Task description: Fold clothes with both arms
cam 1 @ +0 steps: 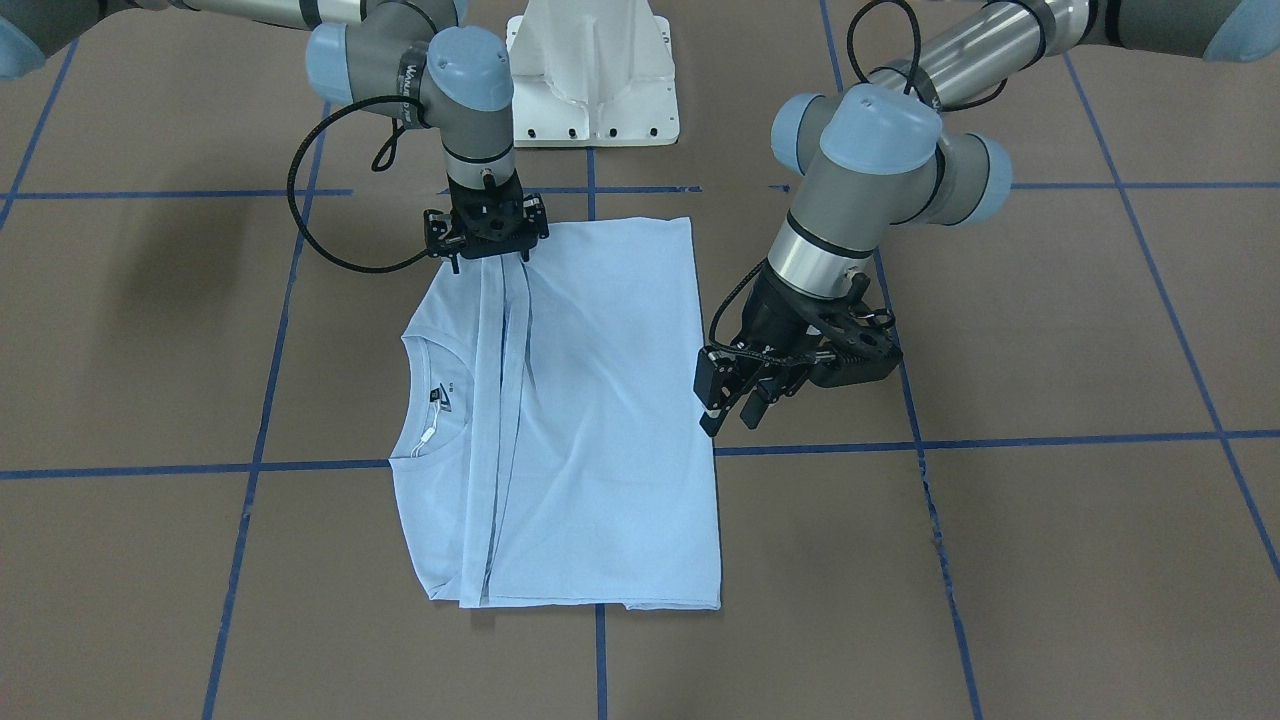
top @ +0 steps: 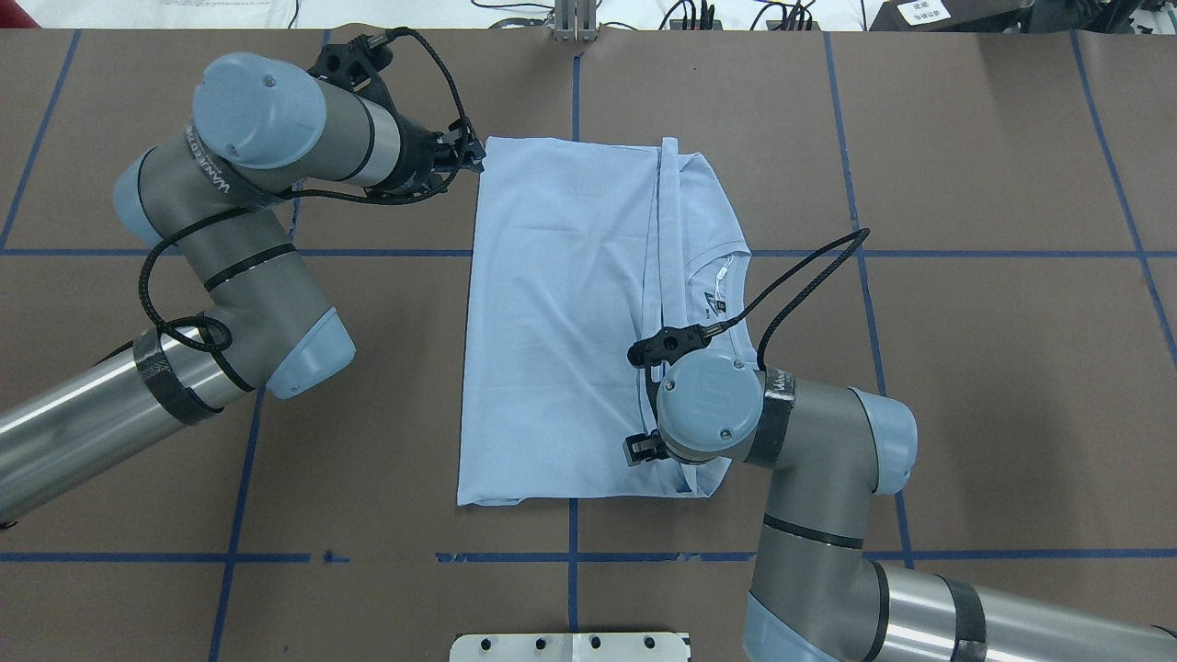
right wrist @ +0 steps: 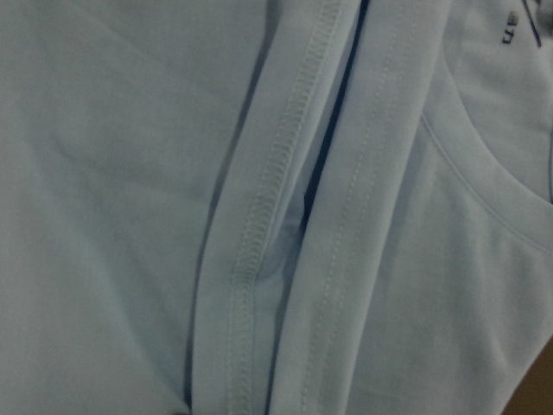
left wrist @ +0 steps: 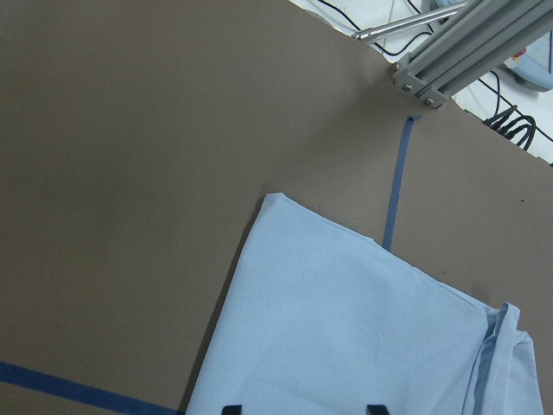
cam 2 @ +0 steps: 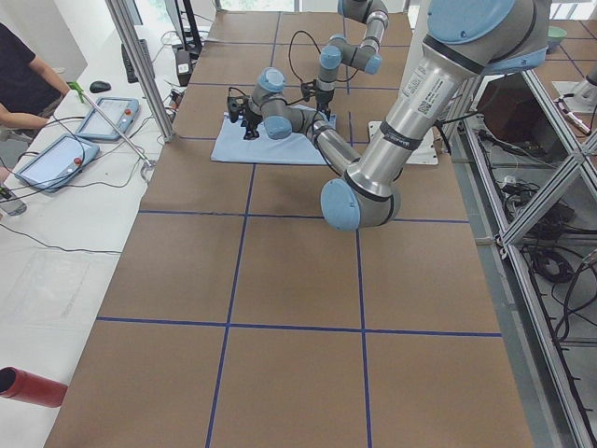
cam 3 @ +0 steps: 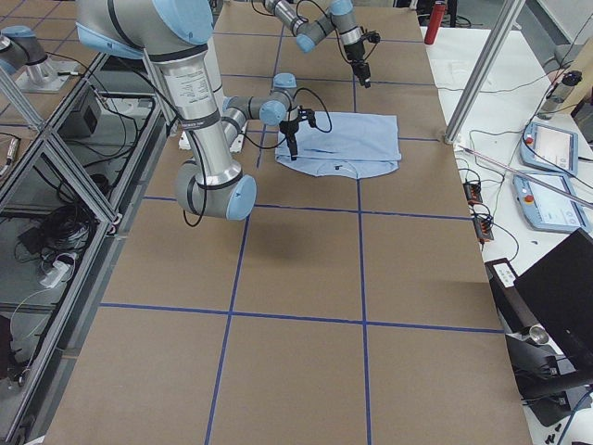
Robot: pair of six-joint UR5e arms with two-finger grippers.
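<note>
The pale blue T-shirt lies flat on the brown table, folded lengthwise into a long rectangle. Its dark neck label shows at the collar. The palm print is hidden. My left gripper is partly open and empty, raised well above the shirt's far left corner. The left wrist view shows that corner below the parted fingertips. My right gripper is down on the folded hem strips at the shirt's near edge. The right wrist view shows fabric seams, the collar and some label print; the gripper is open and not gripping.
The white pedestal base stands on the near side of the shirt. Blue tape lines mark a grid on the table. An aluminium frame post stands beyond the far edge. A person and tablets are at a side desk.
</note>
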